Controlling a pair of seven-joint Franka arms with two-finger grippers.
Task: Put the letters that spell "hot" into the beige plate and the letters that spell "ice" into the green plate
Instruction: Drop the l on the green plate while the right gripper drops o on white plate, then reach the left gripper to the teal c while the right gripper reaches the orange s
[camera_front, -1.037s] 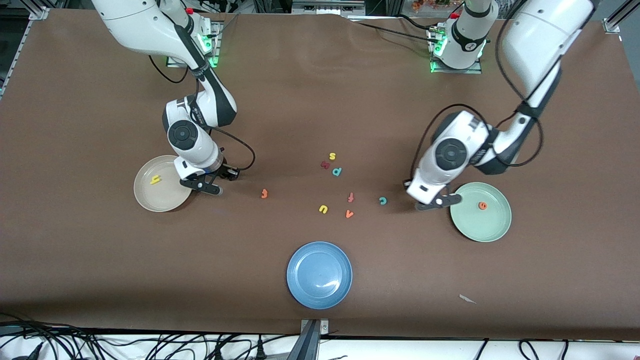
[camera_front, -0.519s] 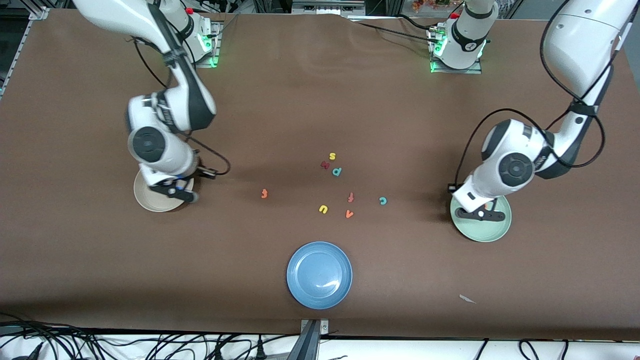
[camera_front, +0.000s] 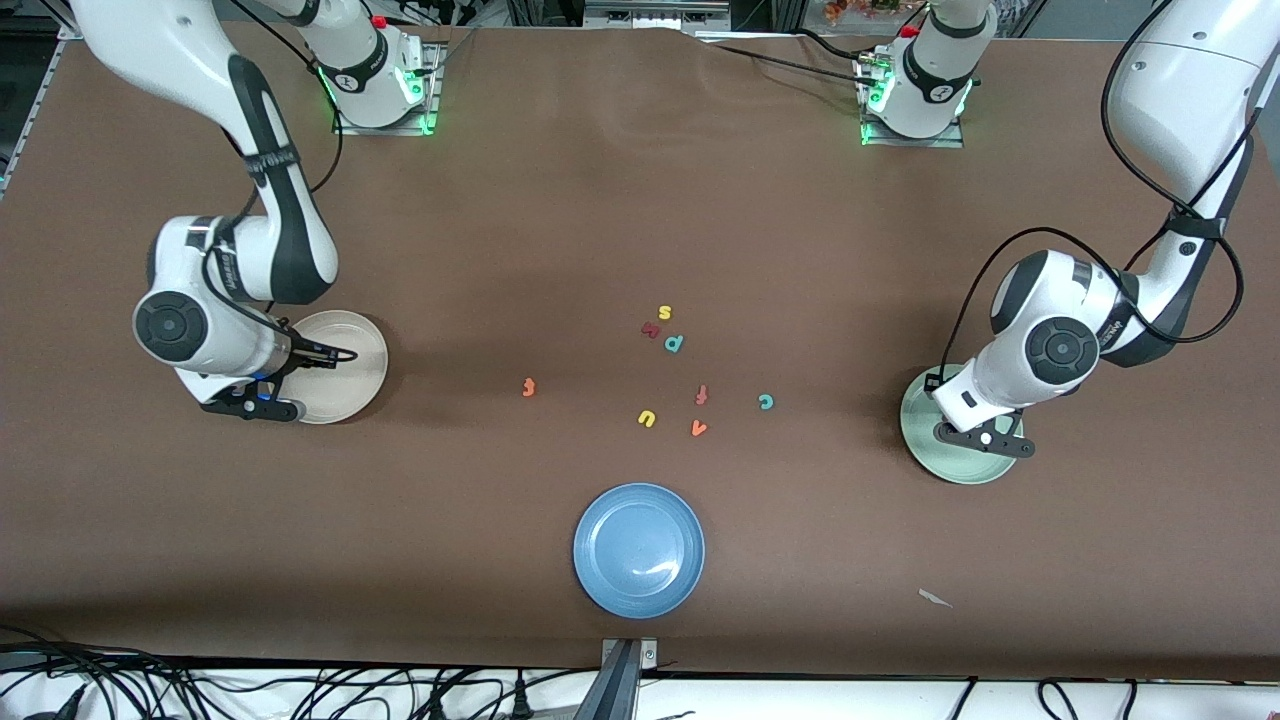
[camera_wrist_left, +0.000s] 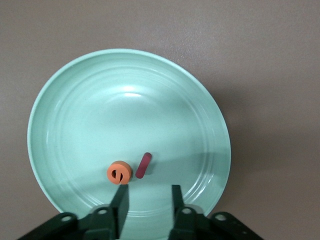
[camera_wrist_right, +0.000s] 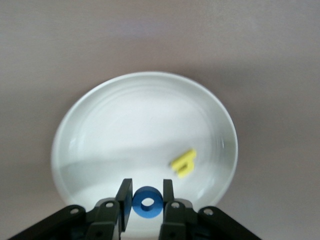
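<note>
Blue o (camera_wrist_right: 147, 202), a small foam ring with a round hole, sits clamped between the fingers of the right gripper (camera_wrist_right: 147, 201), which hangs over the beige plate (camera_front: 362, 360) at the right arm's end of the table. One yellow h (camera_wrist_right: 183, 163) lies flat in that round, shallow cream plate. The left gripper (camera_wrist_left: 148, 199) hangs over the green plate (camera_front: 918, 420) with its jaws parted and nothing between them; in that pale mint plate lie two letters just beside each other, a round orange e (camera_wrist_left: 120, 172) and a dark red bar-like i (camera_wrist_left: 144, 165).

Out on the brown table (camera_front: 600, 200), between the two plates, eight letters lie loose. An orange t (camera_front: 528, 386) lies alone toward the beige plate, and a teal c (camera_front: 765, 402) lies toward the green one. A yellow s (camera_front: 664, 312), a dark red letter (camera_front: 650, 329) and a teal p (camera_front: 674, 343) cluster together farthest from the front camera. Nearer lie a redder orange f (camera_front: 702, 394), a yellow u (camera_front: 646, 418) and an orange v (camera_front: 699, 428). A third plate, the blue plate (camera_front: 639, 549), sits nearest the front camera, holding no letters.
</note>
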